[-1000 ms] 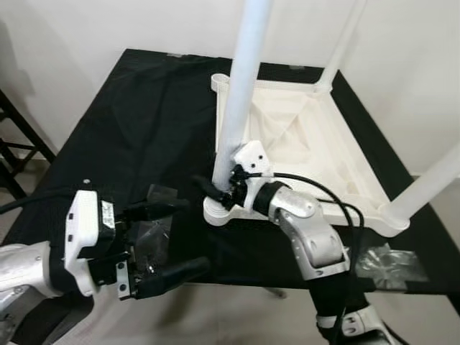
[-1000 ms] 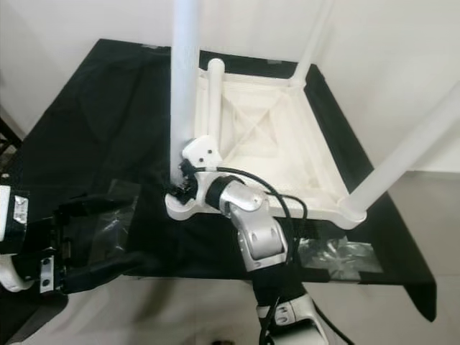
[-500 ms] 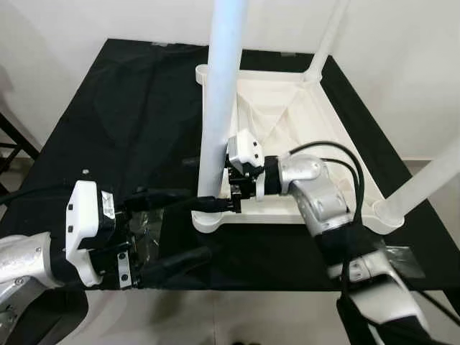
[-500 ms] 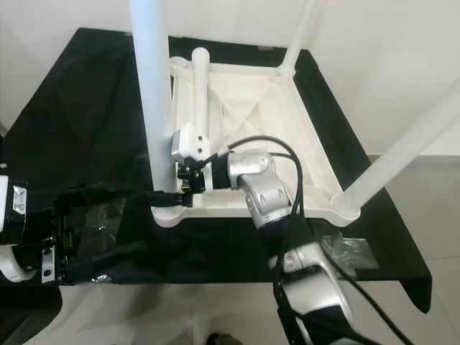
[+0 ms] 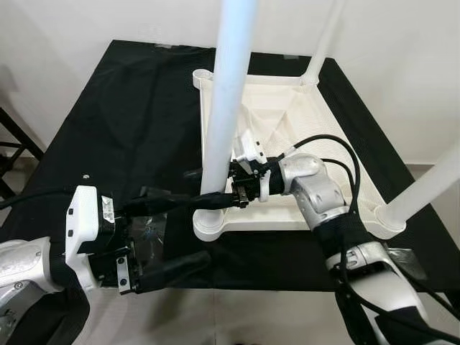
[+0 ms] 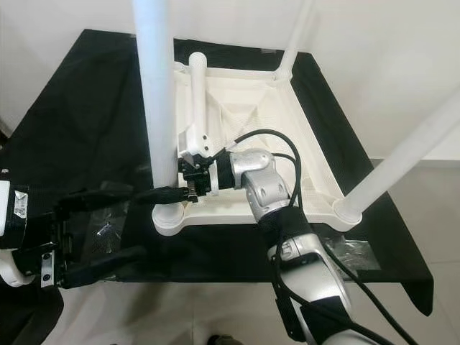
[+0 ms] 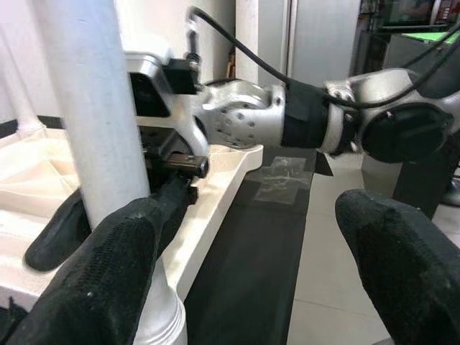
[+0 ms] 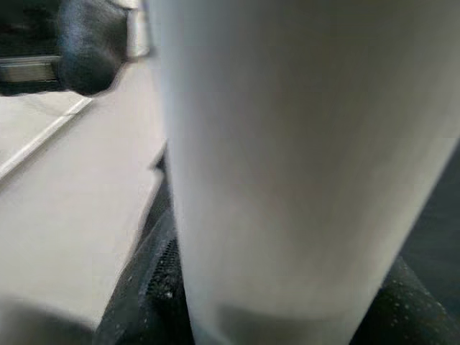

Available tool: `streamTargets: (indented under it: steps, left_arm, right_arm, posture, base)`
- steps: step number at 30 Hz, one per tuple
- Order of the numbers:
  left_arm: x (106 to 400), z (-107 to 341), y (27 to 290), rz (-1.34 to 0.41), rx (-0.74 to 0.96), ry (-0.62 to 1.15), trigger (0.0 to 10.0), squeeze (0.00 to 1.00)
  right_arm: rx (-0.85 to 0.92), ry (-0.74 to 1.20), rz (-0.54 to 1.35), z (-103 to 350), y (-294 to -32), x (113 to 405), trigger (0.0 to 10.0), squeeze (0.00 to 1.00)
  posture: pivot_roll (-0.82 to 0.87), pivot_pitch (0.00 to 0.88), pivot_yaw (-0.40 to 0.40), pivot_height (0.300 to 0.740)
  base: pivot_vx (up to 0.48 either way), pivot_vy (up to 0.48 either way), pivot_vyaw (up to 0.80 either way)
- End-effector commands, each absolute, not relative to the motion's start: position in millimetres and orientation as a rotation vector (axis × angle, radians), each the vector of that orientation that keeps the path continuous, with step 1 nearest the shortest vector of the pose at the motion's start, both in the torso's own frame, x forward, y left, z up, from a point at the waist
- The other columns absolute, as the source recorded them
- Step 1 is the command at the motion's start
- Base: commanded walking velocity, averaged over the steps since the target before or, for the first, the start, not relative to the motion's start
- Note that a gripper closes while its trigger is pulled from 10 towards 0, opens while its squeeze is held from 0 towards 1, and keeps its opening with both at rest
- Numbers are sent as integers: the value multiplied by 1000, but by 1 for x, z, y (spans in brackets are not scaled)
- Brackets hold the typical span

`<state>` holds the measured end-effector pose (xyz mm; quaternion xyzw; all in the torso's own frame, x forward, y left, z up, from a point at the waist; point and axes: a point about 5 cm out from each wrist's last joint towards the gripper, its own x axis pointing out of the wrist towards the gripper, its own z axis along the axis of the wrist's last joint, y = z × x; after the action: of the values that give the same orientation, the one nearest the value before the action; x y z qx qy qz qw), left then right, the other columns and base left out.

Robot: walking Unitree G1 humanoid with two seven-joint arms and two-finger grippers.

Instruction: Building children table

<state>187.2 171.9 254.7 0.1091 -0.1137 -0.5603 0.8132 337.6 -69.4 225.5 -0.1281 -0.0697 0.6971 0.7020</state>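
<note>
One upturned white child's tabletop (image 5: 287, 115) lies on one black-draped worktop (image 5: 122, 122). Three white legs stand up from its corners: one at seven o'clock (image 5: 228, 93), one at one o'clock (image 5: 325, 39), one at four o'clock (image 5: 424, 194). Two pieces of clear wrap lie on the cloth: one at eight o'clock (image 5: 147, 233), one at five o'clock (image 6: 352, 253).

standing in the way at the near corner of the upturned table top (image 5: 287, 136): the white leg (image 5: 228, 108), the right pincer (image 5: 215, 201) clamping its base. leaving black desk (image 5: 129, 122) open leftward; crowding the near edge, the left pincer (image 5: 169, 233), spread wide.
</note>
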Motion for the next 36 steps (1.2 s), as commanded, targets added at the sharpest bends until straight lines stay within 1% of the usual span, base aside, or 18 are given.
streamTargets:
  steps: [1, 4, 6, 7, 8, 12, 18, 19, 20, 22, 23, 24, 28, 31, 33, 34, 35, 36]
  left_arm:
    - [186, 255, 173, -1210, 251, -228, 10000, 0]
    - [186, 255, 174, -1214, 256, -224, 10000, 0]
    - [185, 255, 176, -1212, 251, -220, 10000, 0]
    - [185, 255, 176, -1212, 251, -220, 10000, 0]
    - [185, 256, 177, -1212, 250, -220, 10000, 0]
    - [186, 254, 175, -1223, 250, -217, 10000, 0]
    - [188, 257, 176, -1219, 257, -228, 10000, 0]
    - [188, 256, 176, -1219, 257, -226, 10000, 0]
    - [188, 255, 176, -1219, 257, -224, 10000, 0]
    - [187, 255, 175, -1220, 256, -223, 10000, 0]
    - [187, 255, 175, -1220, 256, -223, 10000, 0]
    - [187, 255, 175, -1220, 256, -223, 10000, 0]
    - [189, 256, 173, -1217, 257, -232, 10000, 0]
    - [189, 256, 172, -1218, 257, -236, 10000, 0]
    - [189, 256, 172, -1218, 257, -236, 10000, 0]
    - [189, 256, 172, -1218, 258, -238, 10000, 0]
    - [189, 256, 172, -1218, 258, -238, 10000, 0]
    - [189, 256, 171, -1218, 258, -240, 10000, 0]
  right_arm:
    - [-320, -61, 1460, 203, -75, 338, 0, 0]
    - [-273, -27, 1070, 184, -85, 338, 0, 0]
    - [-120, 83, 538, 160, -99, 325, 0, 0]
    - [-120, 83, 538, 160, -99, 325, 0, 0]
    - [-88, 121, 406, 153, -106, 320, 0, 0]
    - [-188, 69, 553, 153, -93, 302, 0, 0]
    - [-188, 62, 577, 161, -83, 303, 0, 0]
    - [-187, 64, 550, 165, -81, 304, 7725, 0]
    - [-186, 66, 530, 168, -79, 305, 10000, 0]
    - [-178, 51, 539, 173, -77, 307, 10000, 0]
    - [-154, 30, 604, 180, -72, 308, 10000, 1000]
    - [-154, 30, 604, 180, -72, 308, 10000, 1000]
    - [-94, -122, 880, 213, -63, 320, 10000, 1000]
    - [-128, -180, 1187, 229, -61, 316, 10000, 1000]
    - [-128, -180, 1187, 229, -61, 316, 10000, 1000]
    - [-164, -193, 1330, 230, -61, 311, 10000, 82]
    - [-164, -193, 1330, 230, -61, 311, 10000, 82]
    - [-195, -165, 1427, 228, -62, 310, 10000, 0]
  posture:
    - [106, 183, -106, 740]
    - [103, 191, -113, 740]
    - [96, 196, -107, 740]
    - [96, 196, -107, 740]
    - [93, 198, -103, 740]
    - [87, 191, -99, 740]
    - [95, 182, -104, 740]
    - [99, 178, -105, 740]
    - [99, 178, -105, 740]
    - [99, 175, -104, 740]
    - [101, 172, -108, 740]
    - [101, 172, -108, 740]
    - [104, 164, -113, 740]
    - [105, 159, -108, 740]
    - [105, 159, -108, 740]
    - [107, 159, -105, 740]
    - [107, 159, -105, 740]
    - [110, 159, -106, 740]
  base:
    - [0, 0, 0]
    - [0, 0, 0]
    - [0, 0, 0]
    - [0, 0, 0]
    - [0, 0, 0]
    - [0, 0, 0]
    - [0, 0, 0]
    - [0, 0, 0]
    - [0, 0, 0]
    - [0, 0, 0]
    - [0, 0, 0]
    - [0, 0, 0]
    - [0, 0, 0]
    - [0, 0, 0]
    - [0, 0, 0]
    - [0, 0, 0]
    - [0, 0, 0]
    - [0, 0, 0]
